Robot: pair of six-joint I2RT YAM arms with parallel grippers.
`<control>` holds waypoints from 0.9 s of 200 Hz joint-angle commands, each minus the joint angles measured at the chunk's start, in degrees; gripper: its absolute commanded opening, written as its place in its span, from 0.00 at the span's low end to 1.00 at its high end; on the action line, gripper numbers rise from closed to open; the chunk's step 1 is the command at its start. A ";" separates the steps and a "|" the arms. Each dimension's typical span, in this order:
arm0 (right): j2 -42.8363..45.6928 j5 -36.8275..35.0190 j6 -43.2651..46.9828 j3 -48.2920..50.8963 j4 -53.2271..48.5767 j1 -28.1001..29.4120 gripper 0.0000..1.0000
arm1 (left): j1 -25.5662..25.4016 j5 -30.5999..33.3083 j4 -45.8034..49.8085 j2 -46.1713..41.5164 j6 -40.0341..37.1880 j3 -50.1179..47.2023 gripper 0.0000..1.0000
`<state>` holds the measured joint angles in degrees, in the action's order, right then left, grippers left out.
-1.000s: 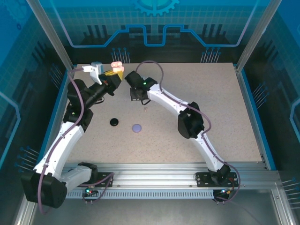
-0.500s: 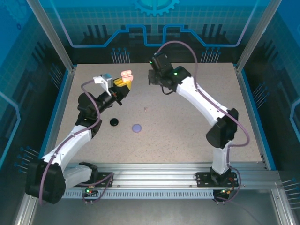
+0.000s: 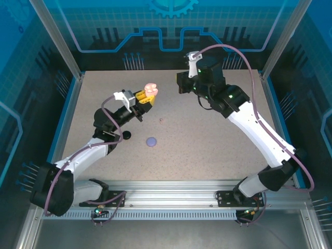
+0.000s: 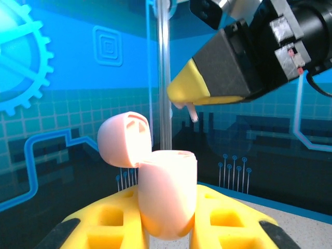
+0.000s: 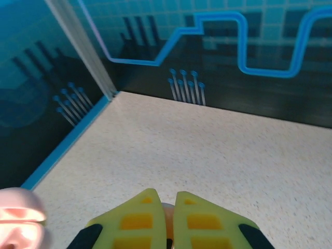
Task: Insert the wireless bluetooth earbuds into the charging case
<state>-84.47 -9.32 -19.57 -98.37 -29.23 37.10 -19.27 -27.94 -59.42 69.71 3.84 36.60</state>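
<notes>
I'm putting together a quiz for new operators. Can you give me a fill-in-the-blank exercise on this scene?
The left gripper holds a pink charging case whose lid is ____.
The right gripper pinches a pale ____ earbud in its jaws.
Beside the black case on the table lies a round case coloured ____.
Missing words: open; pink; purple.

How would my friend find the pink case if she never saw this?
Look over the speckled table to the left arm. Its yellow-fingered left gripper holds the pink charging case up in the air. It is pale pink and egg-shaped with its lid flipped open, while the black case and purple case lie flat on the table.
</notes>
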 commanded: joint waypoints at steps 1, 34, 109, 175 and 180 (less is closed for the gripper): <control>2.99 8.15 5.07 2.52 6.54 0.60 0.07 | -1.33 -3.06 -3.28 -0.10 -5.04 1.14 0.00; 5.63 13.05 8.41 5.45 9.90 1.73 0.07 | -2.85 -4.63 -2.82 0.40 -7.85 2.42 0.00; 7.30 12.52 11.64 7.14 12.26 7.34 0.07 | -3.83 -4.51 -13.23 5.37 -4.66 2.84 0.00; 7.56 11.08 12.03 9.74 14.53 8.86 0.07 | -3.85 -4.87 -15.90 6.76 -2.87 3.13 0.00; 7.46 10.99 11.93 9.90 14.63 8.86 0.07 | -3.85 -4.85 -15.90 6.71 -2.79 3.13 0.00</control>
<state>-78.11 2.79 -8.49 -89.54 -17.65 45.39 -22.68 -31.44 -71.16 76.20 0.08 38.11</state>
